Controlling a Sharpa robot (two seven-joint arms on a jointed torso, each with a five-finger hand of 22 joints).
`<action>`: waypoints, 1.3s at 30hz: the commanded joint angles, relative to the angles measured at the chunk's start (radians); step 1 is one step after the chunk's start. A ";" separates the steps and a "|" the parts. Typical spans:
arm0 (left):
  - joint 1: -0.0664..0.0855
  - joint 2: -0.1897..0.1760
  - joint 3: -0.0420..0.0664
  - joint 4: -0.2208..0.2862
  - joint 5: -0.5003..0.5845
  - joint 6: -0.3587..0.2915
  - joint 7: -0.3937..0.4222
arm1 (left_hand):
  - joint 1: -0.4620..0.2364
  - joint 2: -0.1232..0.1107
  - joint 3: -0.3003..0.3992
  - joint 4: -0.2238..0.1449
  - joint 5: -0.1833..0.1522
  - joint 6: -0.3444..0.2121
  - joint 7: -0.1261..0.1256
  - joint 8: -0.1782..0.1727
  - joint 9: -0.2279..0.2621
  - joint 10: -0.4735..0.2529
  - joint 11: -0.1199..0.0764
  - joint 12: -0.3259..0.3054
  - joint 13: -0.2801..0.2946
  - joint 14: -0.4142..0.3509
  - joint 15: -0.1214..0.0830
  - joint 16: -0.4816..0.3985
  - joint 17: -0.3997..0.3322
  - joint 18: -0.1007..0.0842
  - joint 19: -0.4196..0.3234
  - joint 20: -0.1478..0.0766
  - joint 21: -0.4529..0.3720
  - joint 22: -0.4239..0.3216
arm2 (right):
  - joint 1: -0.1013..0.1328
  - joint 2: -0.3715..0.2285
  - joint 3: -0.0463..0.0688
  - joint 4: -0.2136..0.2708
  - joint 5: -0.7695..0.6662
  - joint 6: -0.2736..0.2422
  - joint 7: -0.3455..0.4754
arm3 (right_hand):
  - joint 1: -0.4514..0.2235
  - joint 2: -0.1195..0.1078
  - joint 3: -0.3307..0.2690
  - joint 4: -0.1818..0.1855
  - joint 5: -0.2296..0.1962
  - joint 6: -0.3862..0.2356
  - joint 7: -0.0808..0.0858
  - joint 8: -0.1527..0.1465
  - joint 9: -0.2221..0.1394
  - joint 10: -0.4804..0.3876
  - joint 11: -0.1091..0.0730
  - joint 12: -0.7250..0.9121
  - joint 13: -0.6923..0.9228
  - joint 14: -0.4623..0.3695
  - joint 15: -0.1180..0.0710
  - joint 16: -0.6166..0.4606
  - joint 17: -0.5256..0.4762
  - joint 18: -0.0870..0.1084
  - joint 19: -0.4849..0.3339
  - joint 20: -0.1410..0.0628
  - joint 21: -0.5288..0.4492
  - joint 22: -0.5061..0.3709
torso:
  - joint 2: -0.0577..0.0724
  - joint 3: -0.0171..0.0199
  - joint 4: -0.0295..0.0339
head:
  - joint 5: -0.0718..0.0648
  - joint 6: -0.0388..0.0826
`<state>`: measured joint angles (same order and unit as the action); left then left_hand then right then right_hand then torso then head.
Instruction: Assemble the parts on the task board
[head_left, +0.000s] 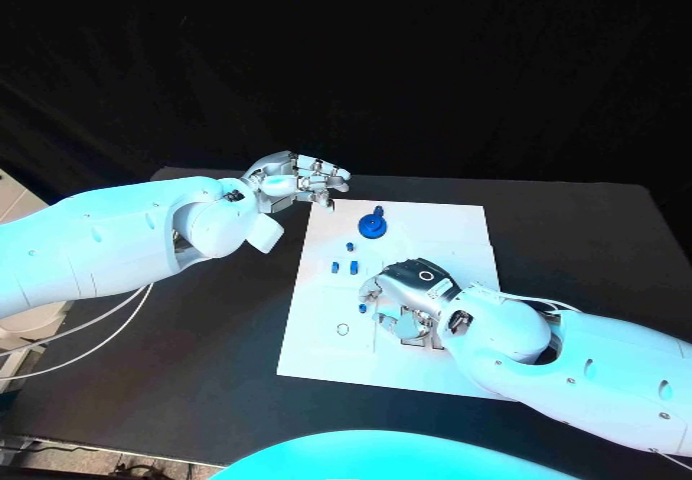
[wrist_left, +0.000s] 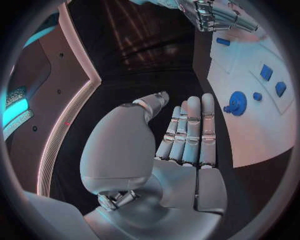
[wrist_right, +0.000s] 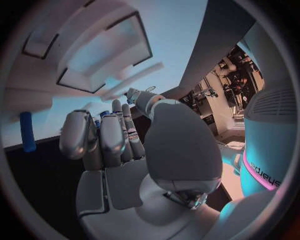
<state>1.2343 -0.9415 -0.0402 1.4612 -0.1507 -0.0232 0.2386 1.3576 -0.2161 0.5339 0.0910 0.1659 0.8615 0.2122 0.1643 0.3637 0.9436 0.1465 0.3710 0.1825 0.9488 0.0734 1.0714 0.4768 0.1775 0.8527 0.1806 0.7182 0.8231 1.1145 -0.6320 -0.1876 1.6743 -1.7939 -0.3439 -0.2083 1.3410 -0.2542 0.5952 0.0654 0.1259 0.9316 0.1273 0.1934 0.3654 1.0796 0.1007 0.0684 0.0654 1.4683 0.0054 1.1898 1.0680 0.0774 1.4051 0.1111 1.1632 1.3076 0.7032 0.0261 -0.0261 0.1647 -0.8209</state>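
Right, the white board (head_left: 325, 340) sits in the middle of the black worktop (head_left: 577, 230), and most of the blue parts are on it. There's a round blue wheel with a knob (head_left: 374, 226) near the far edge, and just nearer than it a few small blue pieces (head_left: 343, 266) scattered apart from one another. A little round outline is marked on the board's left side.

The left hand (head_left: 300, 181) hovers off the board's far left corner, above the dark worktop. From its wrist the fingers (wrist_left: 190, 130) lie straight and side by side, palm bare, gripping nothing. The wheel (wrist_left: 237, 103) and small pieces (wrist_left: 266, 72) lie on the board beyond it.

The right hand (head_left: 408, 300) is down over the board's middle, fingers (wrist_right: 103, 137) curled over a recessed part of the plate. Whether it's pinching a piece there, I can't tell; the hand covers the spot. A blue peg (wrist_right: 26, 131) shows off to one side in its wrist view.

By my reckoning this is early going, though some small blue pieces already stand in their places on the plates
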 joint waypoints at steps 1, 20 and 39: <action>0.000 0.000 0.001 0.001 0.006 0.024 -0.002 | -0.005 0.003 -0.007 0.001 0.002 -0.009 -0.001 0.006 -0.001 -0.005 0.001 0.006 -0.001 -0.003 0.006 -0.003 -0.001 0.006 0.007 -0.002 -0.004 -0.001 | 0.005 -0.024 0.004 0.025 0.000 -0.051 -0.009 | 0.003 -0.012 -0.007 -0.001 -0.005 -0.008 0.001 -0.004 -0.002 -0.009 0.001 0.004 0.001 0.002 0.007 -0.006 -0.004 0.011 -0.008 0.000 -0.007 0.032 | -0.001 0.0000 -0.0006 | -0.004 0.003; 0.000 0.002 0.001 -0.003 0.004 0.031 -0.001 | -0.003 0.004 -0.008 0.001 0.002 -0.009 -0.001 0.007 -0.001 -0.006 0.001 0.007 -0.001 -0.003 0.006 -0.002 -0.001 0.006 0.008 -0.002 -0.005 -0.002 | 0.119 -0.229 0.027 0.036 0.143 -0.004 -0.002 | -0.002 -0.006 -0.057 0.021 -0.034 0.006 0.015 -0.012 -0.009 -0.011 -0.005 0.041 0.003 0.009 0.003 0.023 0.011 -0.002 0.027 -0.003 0.054 0.068 | -0.001 0.0018 -0.0030 | -0.033 0.029; 0.000 0.003 0.001 -0.005 0.004 0.040 0.002 | -0.001 0.003 -0.009 0.000 0.002 -0.010 -0.002 0.007 -0.001 -0.007 0.001 0.007 -0.001 -0.004 0.006 -0.003 -0.002 0.006 0.009 -0.002 -0.007 -0.004 | 0.118 -0.188 0.023 -0.030 0.142 0.070 0.018 | 0.047 0.020 -0.150 0.055 -0.034 0.023 0.008 -0.028 -0.024 -0.022 -0.007 0.084 0.006 0.010 0.002 0.047 0.013 -0.006 0.038 -0.002 0.066 0.079 | 0.000 -0.0012 -0.0013 | -0.035 0.028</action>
<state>1.2341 -0.9402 -0.0402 1.4551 -0.1508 -0.0026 0.2329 1.3577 -0.2161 0.5283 0.0910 0.1659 0.8579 0.2086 0.1681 0.3639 0.9436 0.1465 0.3747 0.1825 0.9488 0.0734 1.0714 0.4769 0.1775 0.8561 0.1771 0.7184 0.8203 1.2333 -0.8233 -0.1645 1.6445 -1.6465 -0.3213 -0.2018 1.3783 -0.2358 0.4478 0.1190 0.0875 0.9498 0.1364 0.1700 0.3433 1.0510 0.0935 0.1486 0.0703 1.4683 0.0053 1.2333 1.0797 0.0773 1.4364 0.1089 1.2256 1.3081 0.7028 0.0261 -0.0267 0.1291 -0.7910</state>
